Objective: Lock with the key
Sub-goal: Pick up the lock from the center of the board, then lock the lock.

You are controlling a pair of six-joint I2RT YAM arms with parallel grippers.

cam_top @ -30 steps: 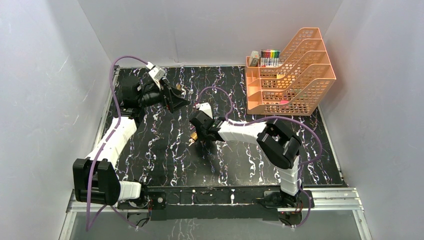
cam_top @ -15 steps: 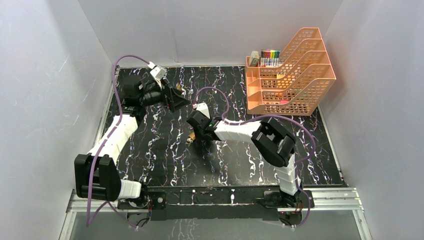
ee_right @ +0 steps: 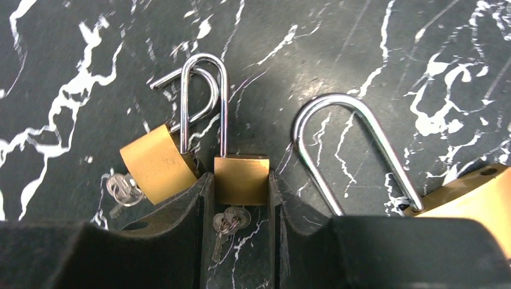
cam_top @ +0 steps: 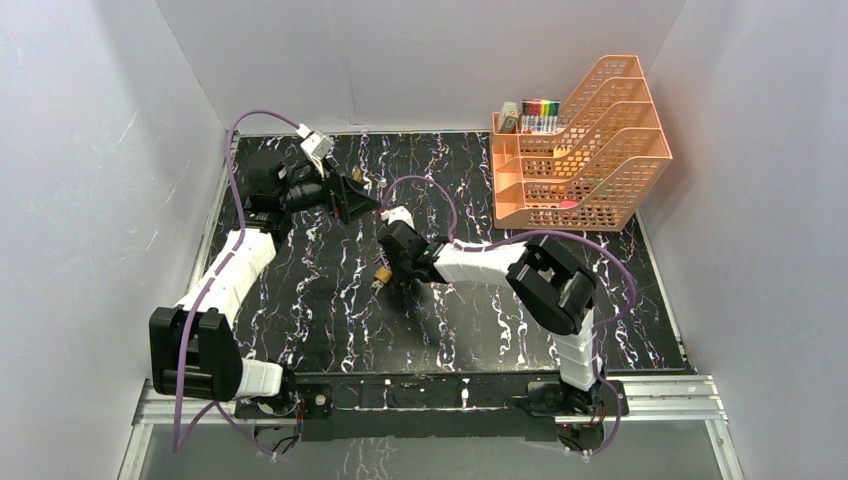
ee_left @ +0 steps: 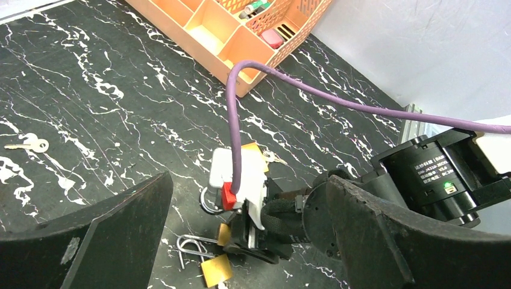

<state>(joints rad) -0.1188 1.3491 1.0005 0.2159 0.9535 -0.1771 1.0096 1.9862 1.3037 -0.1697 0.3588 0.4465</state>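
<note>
A small brass padlock [ee_right: 241, 179] lies on the black marbled table between the fingers of my right gripper [ee_right: 241, 198], which press on both its sides. Its steel shackle [ee_right: 205, 90] looks swung open, and its keys [ee_right: 232, 220] hang from the bottom. In the top view this right gripper [cam_top: 393, 266] is low at mid-table by the padlock [cam_top: 381, 274]. My left gripper [cam_top: 356, 204] hovers open behind it, holding nothing; the left wrist view looks down between its wide-apart fingers [ee_left: 90, 241] onto the right wrist.
A second small padlock [ee_right: 158, 164] with keys [ee_right: 123, 188] touches the left finger. A larger padlock [ee_right: 476, 192] with a wide shackle [ee_right: 355, 144] lies to the right. A loose key [ee_left: 30, 144] lies apart. An orange organiser [cam_top: 580, 150] stands at the back right.
My right gripper has shifted slightly left and back, and its jaws have narrowed onto the small padlock. The left arm has barely moved.
</note>
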